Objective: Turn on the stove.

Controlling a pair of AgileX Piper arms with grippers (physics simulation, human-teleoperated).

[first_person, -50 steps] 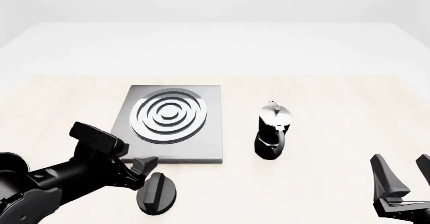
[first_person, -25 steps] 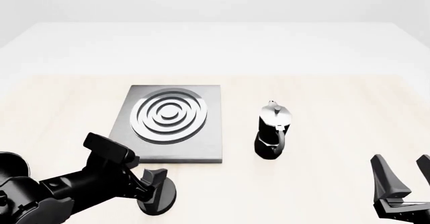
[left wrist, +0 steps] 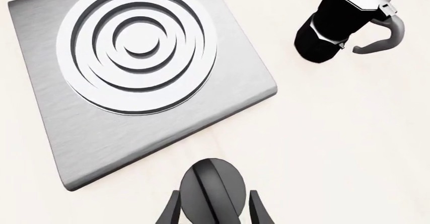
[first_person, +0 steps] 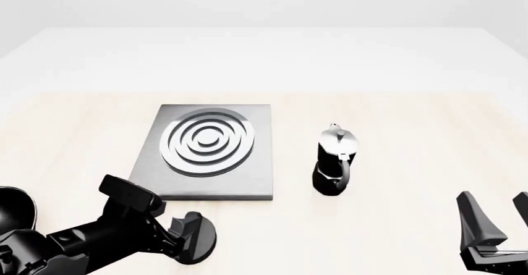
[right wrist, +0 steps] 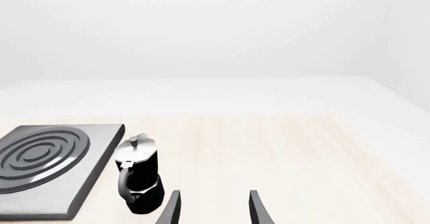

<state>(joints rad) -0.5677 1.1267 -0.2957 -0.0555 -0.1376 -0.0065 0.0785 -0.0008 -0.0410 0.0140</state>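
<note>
- The left tool (first_person: 188,241) sits low over the tabletop (first_person: 396,120) at about 7 o'clock in the front view, its two fingers (left wrist: 173,210) spread on either side of the black oval knob (left wrist: 211,189); whether they press against it cannot be told.
- The knob's ridge runs between the fingers, seen in the left wrist view.
- The tabletop is pale, light-grained wood near the arms and turns plain white farther back; behind it is a bare white wall.
- The stove (first_person: 247,176), a flat grey slab with a round burner (first_person: 210,140) of silver rings, lies just beyond the knob, toward 12 o'clock from the left tool, apart from it.
- The moka pot (first_person: 334,162) stands upright just beside the stove, at 3 o'clock from it.
- The left arm comes in low from 8 o'clock, stretched nearly flat toward the knob.
- The right tool (first_person: 495,225) is at 4 o'clock, fingers spread and pointing up, holding nothing, well apart from the stove.
</note>
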